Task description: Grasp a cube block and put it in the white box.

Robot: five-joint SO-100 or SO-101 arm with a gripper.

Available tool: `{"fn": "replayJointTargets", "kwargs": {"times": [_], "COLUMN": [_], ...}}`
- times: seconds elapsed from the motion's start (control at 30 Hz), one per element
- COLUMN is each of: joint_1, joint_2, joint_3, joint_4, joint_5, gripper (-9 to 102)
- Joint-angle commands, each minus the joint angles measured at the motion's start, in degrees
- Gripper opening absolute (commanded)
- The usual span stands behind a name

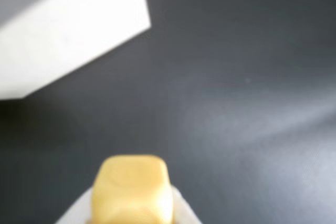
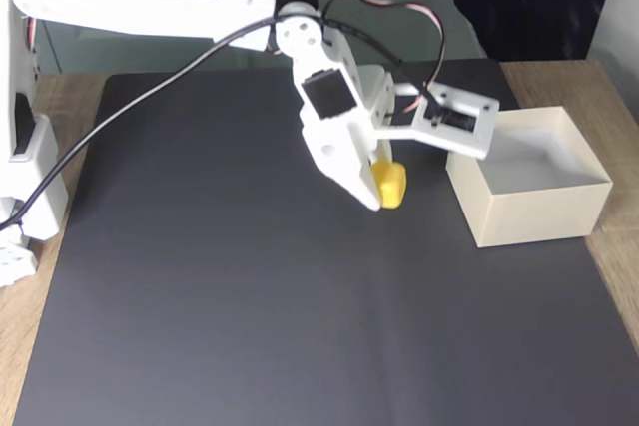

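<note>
The gripper (image 2: 384, 187) is clamped on the cube block (image 2: 390, 185), holding it above the black mat (image 2: 220, 276), just left of the white box (image 2: 529, 209) in the fixed view.

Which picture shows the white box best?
The fixed view: the white box appears whole there, with its open top, pale inside and all its walls, right of the gripper holding the cube block. The wrist view catches one blurry corner.

White arm outstretched, pincer (image 2: 382, 190) tilted downward, apparently closed around its load.
</note>
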Motion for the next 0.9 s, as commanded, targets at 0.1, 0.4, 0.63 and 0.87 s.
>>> {"fn": "replayJointTargets", "kwargs": {"times": [0.1, 0.4, 0.63, 0.87], "joint_1": [-1.7, -2.5, -1.9, -1.2], "joint_2": [8.6, 8.4, -2.0, -16.3], "joint_3": [-2.7, -13.3, -28.8, -45.7], "joint_4": [-1.8, -9.1, -11.3, -10.0], "joint_5": [-0.5, -1.9, -2.4, -3.2], "gripper": [0, 0, 0, 1]}}
